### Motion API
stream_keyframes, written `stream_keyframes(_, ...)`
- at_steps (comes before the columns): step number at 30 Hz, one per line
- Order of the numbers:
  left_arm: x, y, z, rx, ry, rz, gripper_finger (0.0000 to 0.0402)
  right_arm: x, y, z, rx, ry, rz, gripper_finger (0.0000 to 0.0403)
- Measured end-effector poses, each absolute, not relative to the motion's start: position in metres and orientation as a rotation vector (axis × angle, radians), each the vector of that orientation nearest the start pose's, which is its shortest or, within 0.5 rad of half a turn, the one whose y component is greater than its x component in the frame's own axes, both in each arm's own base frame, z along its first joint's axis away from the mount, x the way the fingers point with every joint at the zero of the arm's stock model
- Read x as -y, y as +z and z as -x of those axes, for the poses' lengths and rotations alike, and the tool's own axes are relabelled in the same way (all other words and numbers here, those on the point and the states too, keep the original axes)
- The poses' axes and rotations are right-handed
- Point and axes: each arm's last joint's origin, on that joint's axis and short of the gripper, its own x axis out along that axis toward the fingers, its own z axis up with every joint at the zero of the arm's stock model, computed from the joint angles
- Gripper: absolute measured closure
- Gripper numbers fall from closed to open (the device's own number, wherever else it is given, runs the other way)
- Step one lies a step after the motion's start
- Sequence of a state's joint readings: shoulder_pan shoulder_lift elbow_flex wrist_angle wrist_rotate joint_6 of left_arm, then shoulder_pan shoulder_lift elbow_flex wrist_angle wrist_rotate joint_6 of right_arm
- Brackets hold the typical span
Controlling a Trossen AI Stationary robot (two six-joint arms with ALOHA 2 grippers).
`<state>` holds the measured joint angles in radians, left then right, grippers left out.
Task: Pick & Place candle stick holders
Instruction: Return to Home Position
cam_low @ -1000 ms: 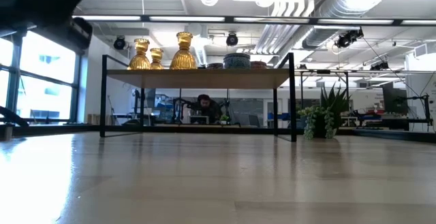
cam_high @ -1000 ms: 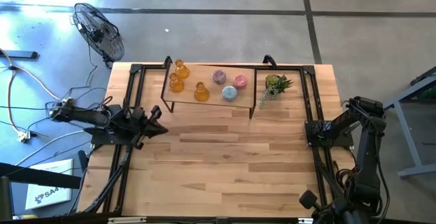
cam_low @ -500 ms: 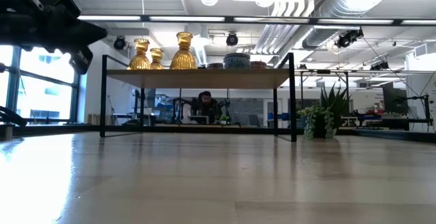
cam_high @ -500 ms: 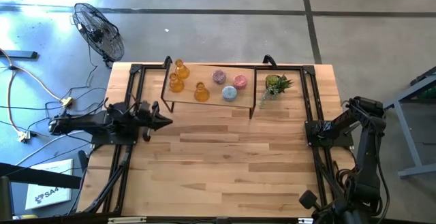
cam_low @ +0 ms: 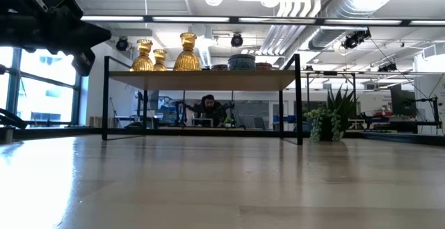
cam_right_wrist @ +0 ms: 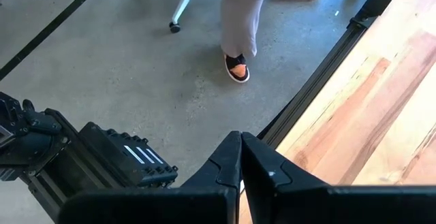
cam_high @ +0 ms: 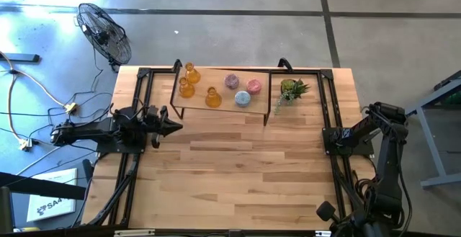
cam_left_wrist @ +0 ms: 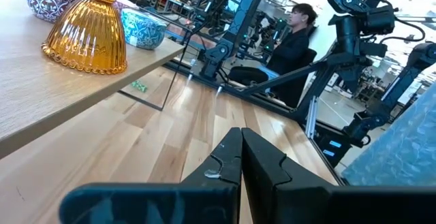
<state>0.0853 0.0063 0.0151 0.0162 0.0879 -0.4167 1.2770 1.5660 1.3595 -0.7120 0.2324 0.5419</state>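
Basically all six holders (cam_high: pixel 186 87) are sitting on the shelf (cam_high: pixel 261 106), just ahead of the left gripper (cam_high: pixel 175 127) and well apart from the right gripper (cam_right_wrist: pixel 240 142) parking by the table edge; both are showing fingers pressed together, pinching nothing. I'm judging them as light, rigid, slick, breakable glass, so I'm suggesting a gentle pinch at the narrow neck for the amber holders (cam_high: pixel 212 97) and across the body for the pink pair (cam_high: pixel 253 86) and blue one (cam_high: pixel 243 98). Amber holders are looking like translucent ribbed bottles with flared bases; the rest are looking squat, round and patterned.
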Motion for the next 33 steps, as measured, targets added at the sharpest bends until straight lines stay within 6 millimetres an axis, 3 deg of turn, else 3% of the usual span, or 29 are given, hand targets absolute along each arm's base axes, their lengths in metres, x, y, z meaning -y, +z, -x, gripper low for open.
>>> stream_keyframes(19,-0.006,0.170,-0.097,0.023,-0.007,0.415,0.0400,-0.313,0.300,-0.102,-0.911,0.729,0.183,0.0398)
stream_keyframes(22,-0.006,0.170,-0.097,0.023,-0.007,0.415,0.0400,-0.311,0.301,-0.106,-0.831,0.696,0.266,0.0399)
stream_keyframes(27,-0.006,0.170,-0.097,0.023,-0.007,0.415,0.0400,-0.306,0.311,-0.128,-0.491,0.413,0.507,0.0401)
stream_keyframes(33,-0.006,0.170,-0.097,0.023,-0.007,0.415,0.0400,-0.297,0.335,-0.156,-0.202,-0.075,0.538,0.0402)
